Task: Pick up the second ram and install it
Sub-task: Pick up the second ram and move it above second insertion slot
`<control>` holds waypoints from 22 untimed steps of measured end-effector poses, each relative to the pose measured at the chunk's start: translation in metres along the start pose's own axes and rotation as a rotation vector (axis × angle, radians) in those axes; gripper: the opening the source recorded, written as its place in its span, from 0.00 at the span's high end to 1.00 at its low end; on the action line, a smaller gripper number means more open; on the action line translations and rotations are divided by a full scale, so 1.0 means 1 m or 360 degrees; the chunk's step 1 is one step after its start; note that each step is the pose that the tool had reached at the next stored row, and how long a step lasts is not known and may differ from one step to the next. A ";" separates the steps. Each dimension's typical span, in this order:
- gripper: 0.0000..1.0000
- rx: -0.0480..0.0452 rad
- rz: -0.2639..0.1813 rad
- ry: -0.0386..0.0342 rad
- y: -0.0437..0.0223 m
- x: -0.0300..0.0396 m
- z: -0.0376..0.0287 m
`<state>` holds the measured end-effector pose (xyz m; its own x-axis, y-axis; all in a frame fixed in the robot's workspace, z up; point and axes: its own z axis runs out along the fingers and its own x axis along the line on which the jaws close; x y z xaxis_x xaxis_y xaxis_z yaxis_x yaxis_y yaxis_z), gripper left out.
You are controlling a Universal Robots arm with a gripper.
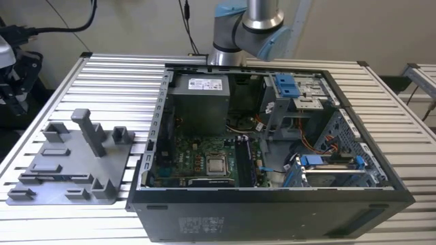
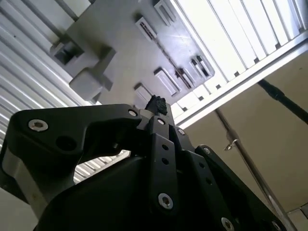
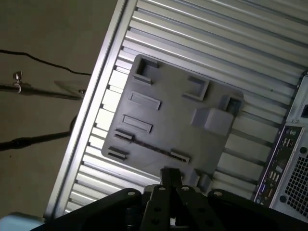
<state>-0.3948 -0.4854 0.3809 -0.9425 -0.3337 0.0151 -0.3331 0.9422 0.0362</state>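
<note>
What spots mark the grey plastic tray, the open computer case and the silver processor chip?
grey plastic tray [image 1: 78,166]: exterior view, bare flat base.
open computer case [image 1: 272,212]: exterior view, its near outer wall.
silver processor chip [image 1: 216,166]: exterior view, middle of its top.

Plain beige wall, ribbed aluminium table, black cables behind, brownish floor
</note>
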 end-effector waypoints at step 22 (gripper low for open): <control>0.89 0.0017 -0.0407 0.0019 0.0004 0.0010 0.0000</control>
<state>-0.3959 -0.4854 0.3809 -0.8273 -0.5615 0.0183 -0.5609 0.8274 0.0299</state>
